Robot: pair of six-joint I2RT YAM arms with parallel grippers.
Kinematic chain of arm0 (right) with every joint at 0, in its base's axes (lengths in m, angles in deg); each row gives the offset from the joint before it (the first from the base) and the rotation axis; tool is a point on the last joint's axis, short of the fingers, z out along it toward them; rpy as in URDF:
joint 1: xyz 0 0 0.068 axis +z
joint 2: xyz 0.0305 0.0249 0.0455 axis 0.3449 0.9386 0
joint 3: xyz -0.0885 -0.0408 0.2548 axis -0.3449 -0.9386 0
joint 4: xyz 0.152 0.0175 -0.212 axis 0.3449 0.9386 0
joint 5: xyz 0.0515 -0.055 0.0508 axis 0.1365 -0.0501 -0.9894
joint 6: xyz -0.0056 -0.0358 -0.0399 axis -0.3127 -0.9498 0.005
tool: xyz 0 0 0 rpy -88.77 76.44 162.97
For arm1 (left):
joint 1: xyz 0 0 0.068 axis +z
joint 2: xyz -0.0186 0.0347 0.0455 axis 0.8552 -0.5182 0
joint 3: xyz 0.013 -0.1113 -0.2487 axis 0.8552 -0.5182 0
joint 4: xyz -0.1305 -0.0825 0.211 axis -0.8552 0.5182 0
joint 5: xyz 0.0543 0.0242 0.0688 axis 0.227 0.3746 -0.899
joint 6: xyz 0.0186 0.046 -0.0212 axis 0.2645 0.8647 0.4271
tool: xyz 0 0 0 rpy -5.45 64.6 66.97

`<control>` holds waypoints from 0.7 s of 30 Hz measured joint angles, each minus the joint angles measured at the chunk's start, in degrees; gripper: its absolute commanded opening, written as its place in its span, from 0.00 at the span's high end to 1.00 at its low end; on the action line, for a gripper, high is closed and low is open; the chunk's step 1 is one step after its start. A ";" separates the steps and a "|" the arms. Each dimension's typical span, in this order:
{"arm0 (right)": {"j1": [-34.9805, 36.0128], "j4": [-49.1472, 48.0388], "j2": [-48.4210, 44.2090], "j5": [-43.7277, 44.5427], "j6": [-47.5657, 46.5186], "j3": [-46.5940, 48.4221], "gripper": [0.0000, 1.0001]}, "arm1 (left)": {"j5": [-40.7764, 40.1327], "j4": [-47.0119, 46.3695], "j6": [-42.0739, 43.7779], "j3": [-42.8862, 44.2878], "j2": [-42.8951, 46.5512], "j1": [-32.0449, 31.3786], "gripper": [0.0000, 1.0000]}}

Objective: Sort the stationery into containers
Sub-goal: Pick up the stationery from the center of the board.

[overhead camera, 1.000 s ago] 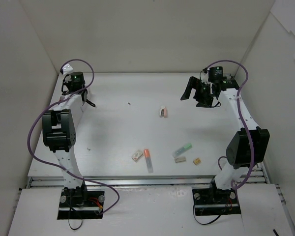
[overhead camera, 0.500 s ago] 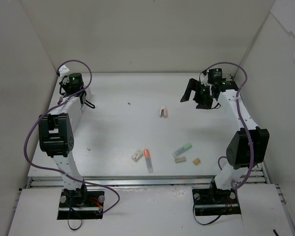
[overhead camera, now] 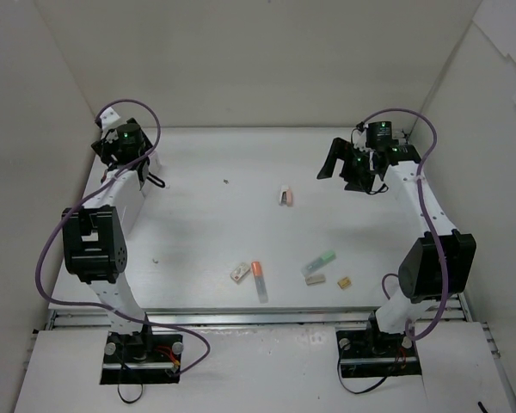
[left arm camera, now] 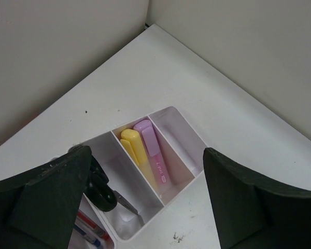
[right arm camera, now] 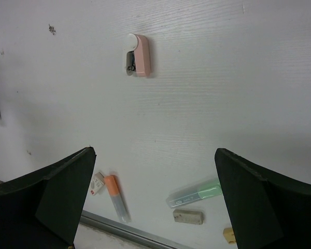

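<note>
In the left wrist view my left gripper (left arm camera: 145, 153) stands open above the white organiser (left arm camera: 189, 129), holding nothing. A yellow highlighter (left arm camera: 133, 150) and a pink highlighter (left arm camera: 154, 153) lie side by side in its middle compartment. Black-handled scissors (left arm camera: 101, 189) sit in the compartment beside them, and pens (left arm camera: 88, 228) show at the lower left. My right gripper (right arm camera: 154, 151) is open and empty, high over the table. Below it lie an orange highlighter (right arm camera: 116, 199), a green highlighter (right arm camera: 194, 193), a grey eraser (right arm camera: 187, 216), a small tan eraser (right arm camera: 228, 235) and a white eraser (right arm camera: 97, 183).
A pink and white item (overhead camera: 285, 195) lies alone mid-table. The other loose items cluster near the front edge around the orange highlighter (overhead camera: 259, 280). White walls close the table on three sides. My left gripper (overhead camera: 120, 144) is in the far left corner and my right gripper (overhead camera: 342, 168) is at the far right.
My left gripper has opened and its wrist has shifted slightly toward the far left corner. The right arm has barely moved and the loose items lie as before.
</note>
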 measured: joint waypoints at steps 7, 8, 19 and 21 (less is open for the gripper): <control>0.00 -0.42 -0.11 0.22 -0.04 -1.40 0.02 | 0.90 0.17 1.11 0.00 2.60 -1.03 0.01; 0.00 -0.48 -0.20 0.28 -0.04 -1.57 0.02 | 0.92 0.44 1.18 0.04 2.78 -1.07 0.01; 0.68 -1.11 -2.86 4.28 -0.92 -4.57 0.02 | 1.73 8.57 1.77 3.13 4.55 -3.19 0.01; 1.01 -1.20 -3.23 5.07 -1.18 -5.14 0.02 | 1.92 9.66 1.73 3.13 5.42 -3.39 0.01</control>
